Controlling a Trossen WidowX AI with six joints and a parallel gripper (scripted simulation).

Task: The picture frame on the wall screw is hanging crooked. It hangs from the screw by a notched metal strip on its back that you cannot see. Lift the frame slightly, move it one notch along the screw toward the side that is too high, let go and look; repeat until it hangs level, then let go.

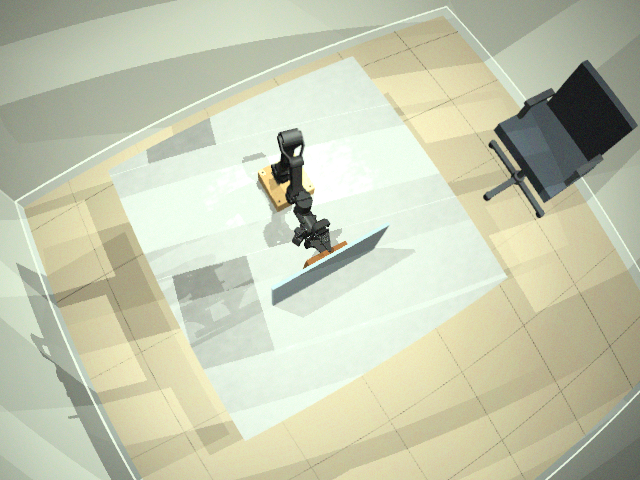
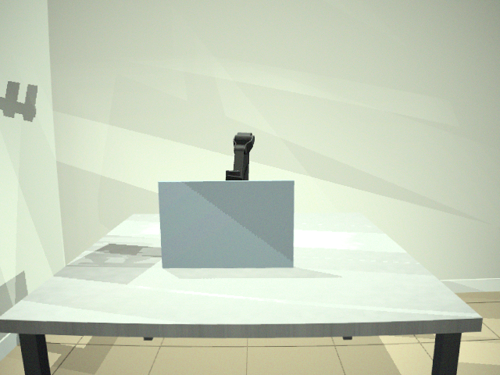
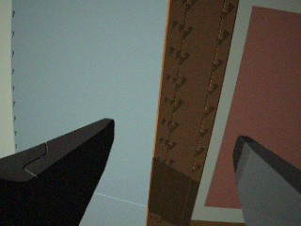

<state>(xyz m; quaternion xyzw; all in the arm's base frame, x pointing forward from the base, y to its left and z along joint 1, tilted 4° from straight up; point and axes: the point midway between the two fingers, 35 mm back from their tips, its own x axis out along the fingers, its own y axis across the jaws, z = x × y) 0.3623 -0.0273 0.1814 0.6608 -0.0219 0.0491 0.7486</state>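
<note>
The picture frame [image 1: 314, 259] [image 3: 198, 85] has a brown wooden border, a pale inner margin and a dull red picture [image 3: 268, 85]. It hangs at the arm's side of the upright pale blue panel [image 1: 330, 272] [image 2: 226, 226] [image 3: 89, 71]. In the wrist view one border bar slants between the finger lines, with one finger over the panel and the other over the picture. My gripper [image 1: 327, 250] [image 3: 175, 137] is open, close in front of the frame, and holds nothing. The screw and notched strip are hidden. Whether the frame is level I cannot tell.
The panel stands on the pale table [image 1: 413, 206] [image 2: 250, 298] and hides the frame and gripper in the exterior view. The arm's wooden base [image 1: 279, 200] is behind the gripper. A dark office chair [image 1: 542, 139] is beyond the table's edge. Shadows cross the table and panel.
</note>
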